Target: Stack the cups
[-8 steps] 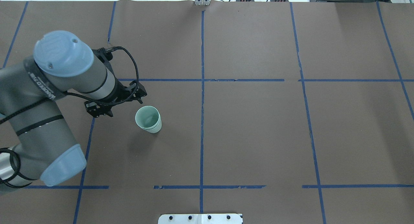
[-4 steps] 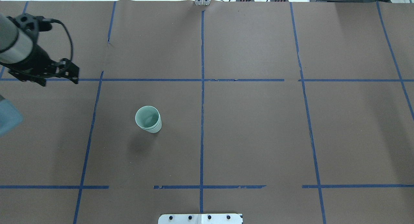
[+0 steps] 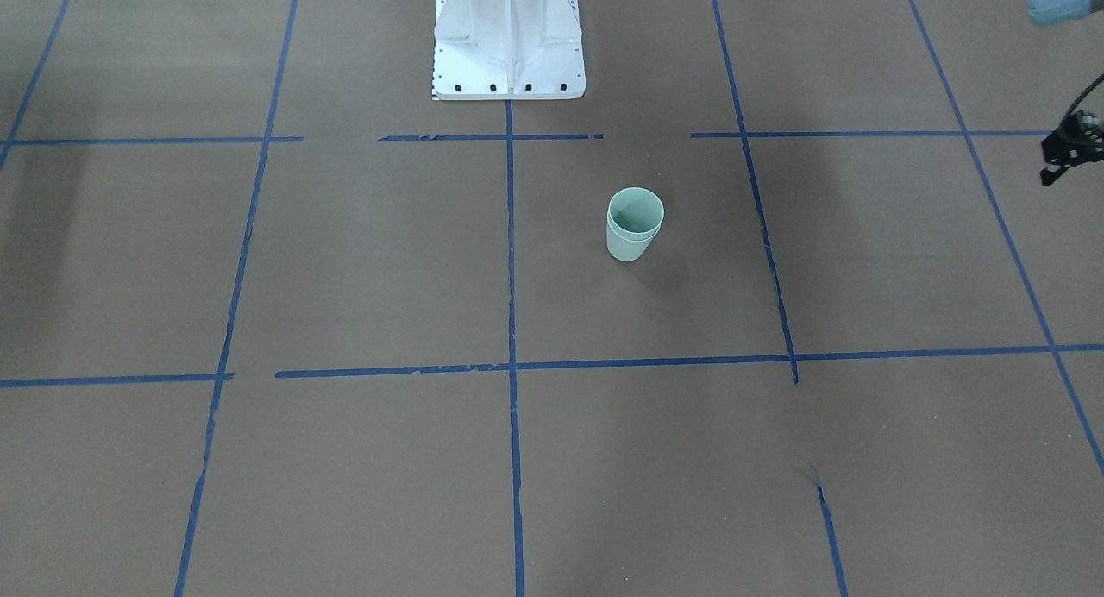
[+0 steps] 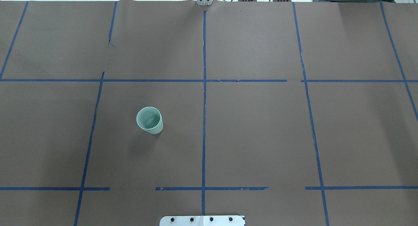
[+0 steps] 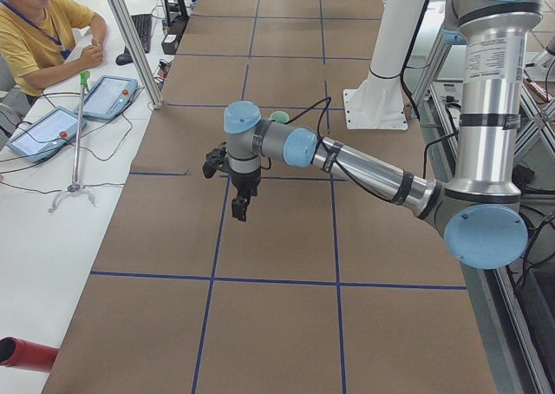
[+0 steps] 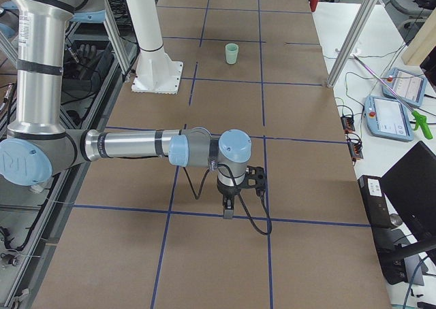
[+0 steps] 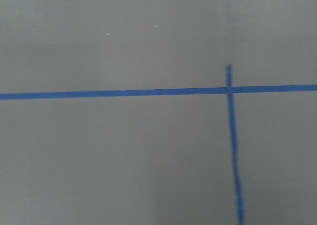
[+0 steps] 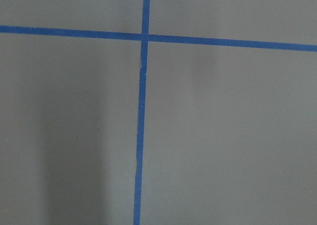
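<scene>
The two mint-green cups (image 4: 149, 120) stand nested one inside the other, upright on the brown table, left of the centre line. They also show in the front view (image 3: 636, 226) and far off in the right side view (image 6: 232, 53). In the left side view only a sliver of them (image 5: 279, 115) shows behind the arm. My left gripper (image 5: 239, 212) hangs above the table, well away from the cups and empty; it is open. My right gripper (image 6: 228, 212) hangs over the table far from the cups; its state cannot be told.
The white robot base (image 3: 509, 40) stands at the table's near-robot edge. Blue tape lines (image 4: 204, 88) grid the brown table cover. A black part of the left arm's end (image 3: 1071, 148) shows at the front view's right edge. An operator (image 5: 39, 29) sits by tablets beyond the table.
My left arm has pulled back from beside the cups, leftward and out of the overhead view. The nested cups have not moved.
</scene>
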Robot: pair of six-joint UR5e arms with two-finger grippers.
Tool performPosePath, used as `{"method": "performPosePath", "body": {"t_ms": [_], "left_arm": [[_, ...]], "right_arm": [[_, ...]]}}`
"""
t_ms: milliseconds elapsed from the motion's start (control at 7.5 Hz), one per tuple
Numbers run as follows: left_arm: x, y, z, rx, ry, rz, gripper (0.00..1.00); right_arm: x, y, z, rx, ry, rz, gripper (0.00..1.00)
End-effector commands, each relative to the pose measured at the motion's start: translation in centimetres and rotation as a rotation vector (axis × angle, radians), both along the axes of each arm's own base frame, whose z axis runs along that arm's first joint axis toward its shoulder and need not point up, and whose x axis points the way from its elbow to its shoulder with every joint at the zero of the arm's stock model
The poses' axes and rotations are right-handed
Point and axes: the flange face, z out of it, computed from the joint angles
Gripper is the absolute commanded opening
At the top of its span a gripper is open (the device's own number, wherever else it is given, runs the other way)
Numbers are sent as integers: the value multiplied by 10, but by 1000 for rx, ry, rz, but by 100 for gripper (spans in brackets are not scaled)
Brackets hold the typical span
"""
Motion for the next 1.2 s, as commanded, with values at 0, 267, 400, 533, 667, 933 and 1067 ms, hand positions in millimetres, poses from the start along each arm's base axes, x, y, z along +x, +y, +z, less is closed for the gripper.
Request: {"method": "performPosePath", "body": {"t_ms": [0, 267, 400, 533, 667, 933, 1067], "left_arm": [[-81, 24, 78, -34, -14, -6, 100], [-82, 55, 101, -100, 67, -31, 100], [-80, 59, 105, -115, 100, -35, 100], [-79, 58, 105, -112, 101, -31, 100], [-80, 54, 93, -85, 91, -26, 100], [-79, 55, 100, -99, 92, -24, 100], [-80, 53, 97, -90, 92, -24, 100]], "right_arm": [[0, 0, 0, 0, 0, -1, 100], [0, 1, 1, -1, 0, 1, 100], [0, 0, 0, 0, 0, -1, 100], [0, 0, 0, 0, 0, 1, 100], [0, 0, 0, 0, 0, -1, 100], [0, 0, 0, 0, 0, -1, 100], [0, 0, 0, 0, 0, -1, 100]]}}
